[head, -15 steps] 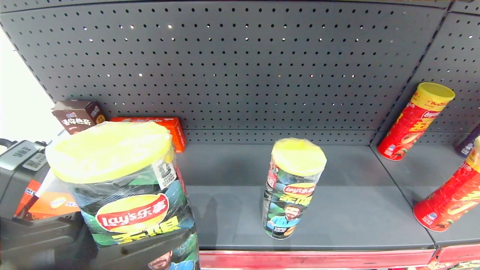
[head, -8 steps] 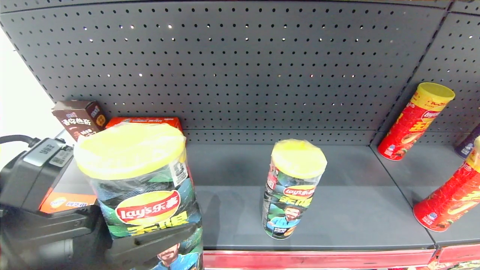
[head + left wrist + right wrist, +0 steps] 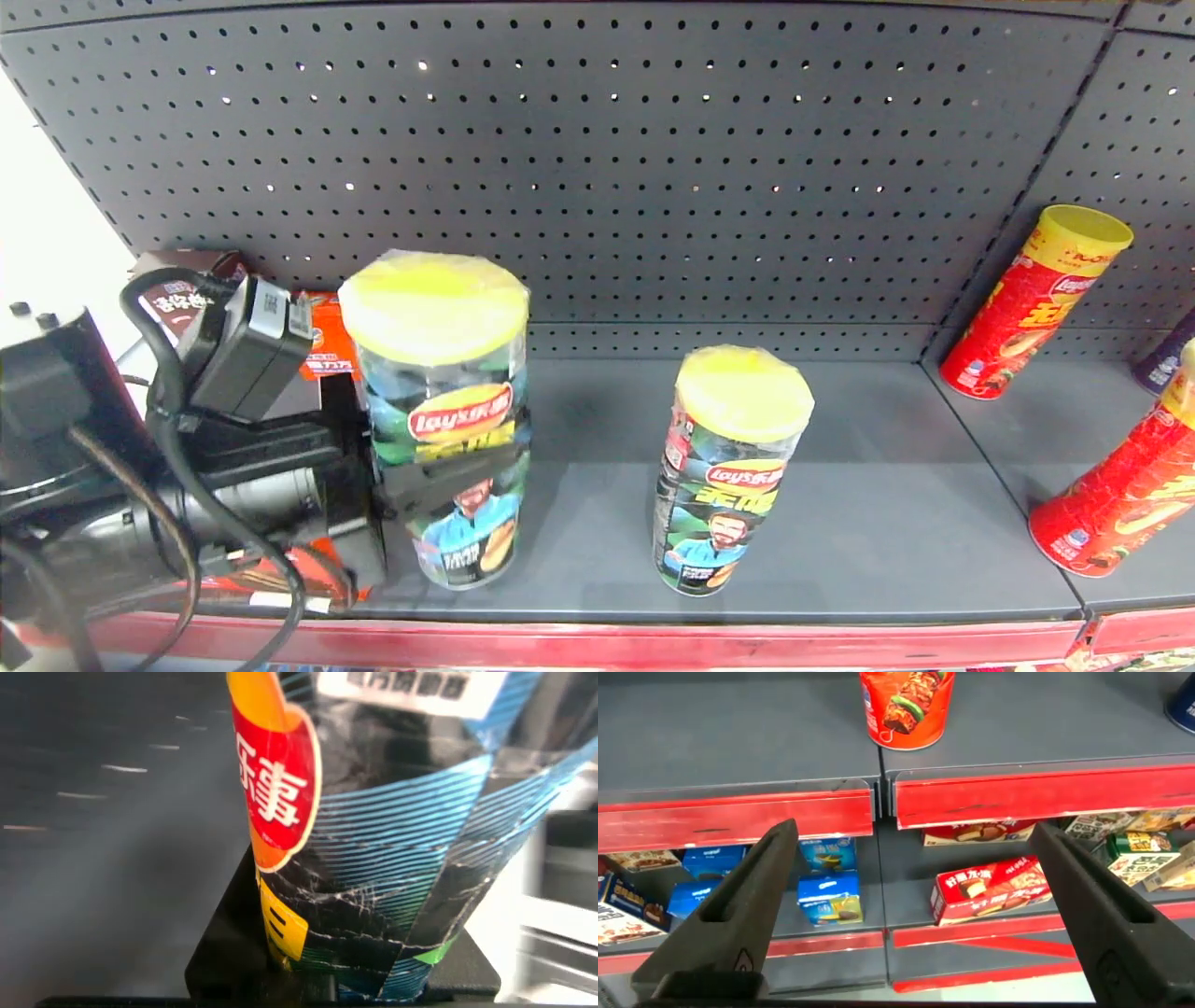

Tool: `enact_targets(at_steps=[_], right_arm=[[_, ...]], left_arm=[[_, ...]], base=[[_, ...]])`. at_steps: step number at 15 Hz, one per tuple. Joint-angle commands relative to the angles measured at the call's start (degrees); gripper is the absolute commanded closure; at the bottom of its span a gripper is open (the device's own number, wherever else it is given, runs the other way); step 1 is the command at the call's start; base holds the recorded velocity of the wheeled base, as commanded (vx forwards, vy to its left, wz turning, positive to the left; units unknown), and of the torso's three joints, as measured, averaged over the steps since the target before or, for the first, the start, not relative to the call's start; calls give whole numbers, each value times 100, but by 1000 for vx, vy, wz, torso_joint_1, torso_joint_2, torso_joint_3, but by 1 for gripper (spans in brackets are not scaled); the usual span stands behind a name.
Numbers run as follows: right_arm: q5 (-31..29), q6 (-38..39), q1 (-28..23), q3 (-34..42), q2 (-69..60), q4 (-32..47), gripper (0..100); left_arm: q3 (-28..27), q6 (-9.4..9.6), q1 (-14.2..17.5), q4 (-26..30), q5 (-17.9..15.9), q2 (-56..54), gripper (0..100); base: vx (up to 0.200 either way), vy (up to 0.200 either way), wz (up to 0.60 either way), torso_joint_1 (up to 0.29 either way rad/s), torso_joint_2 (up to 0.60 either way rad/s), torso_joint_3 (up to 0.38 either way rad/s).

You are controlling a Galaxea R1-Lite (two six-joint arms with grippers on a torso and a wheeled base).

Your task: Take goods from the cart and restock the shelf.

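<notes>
A green chip can [image 3: 439,373] with a yellow lid is held upright over the left part of the grey shelf [image 3: 868,523], its base still above the shelf surface. My left gripper [image 3: 455,474] is shut on it, one dark finger crossing its front at mid height. The left wrist view shows the can's wrapper [image 3: 374,840] close up, held against a dark finger [image 3: 234,961]. A second green chip can [image 3: 733,467] stands free at the shelf's middle, a can's width to the right. My right gripper [image 3: 924,924] is open in front of the shelf's red edge strip [image 3: 999,793], holding nothing.
Behind the left arm sit a brown box [image 3: 182,289] and an orange box [image 3: 322,331]. Red chip cans [image 3: 1032,299] [image 3: 1116,504] lean in the neighbouring bay on the right. A pegboard wall [image 3: 597,168] backs the shelf. Below it, a lower shelf holds snack boxes [image 3: 990,887].
My left arm has carried the green can away from the camera and to the right, from in front of the shelf's left end over the shelf. The other can has not moved.
</notes>
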Motion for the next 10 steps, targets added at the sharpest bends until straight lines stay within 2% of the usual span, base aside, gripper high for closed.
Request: enact_targets(at_steps=[1, 2, 4, 5, 6, 8, 9, 10], right_arm=[[-7, 0, -1, 0, 20, 0, 0], [2, 0, -1, 0, 20, 0, 0], [2, 0, -1, 0, 20, 0, 0], [-7, 0, -1, 0, 20, 0, 0], [2, 0, -1, 0, 20, 0, 0], [-7, 0, -1, 0, 20, 0, 0], [2, 0, -1, 0, 20, 0, 0], [-7, 0, -1, 0, 20, 0, 0]], left_arm=[[-524, 30, 194, -152, 112, 729, 100], [-691, -76, 194, -170, 112, 922, 100], [-1095, -436, 79, -504, 121, 1353, 100], [-1183, -524, 53, -662, 121, 1449, 100], [-1535, -638, 18, -970, 121, 1775, 100], [-1842, -691, 27, -1154, 103, 2188, 100], [-2000, -796, -44, -1137, 112, 2284, 100], [-2194, -796, -140, -1137, 103, 2434, 100]], base=[[0, 0, 0, 0, 0, 0], [0, 0, 0, 0, 0, 0], [0, 0, 0, 0, 0, 0], [0, 0, 0, 0, 0, 0], [0, 0, 0, 0, 0, 0], [0, 0, 0, 0, 0, 0], [0, 0, 0, 0, 0, 0], [0, 0, 0, 0, 0, 0]])
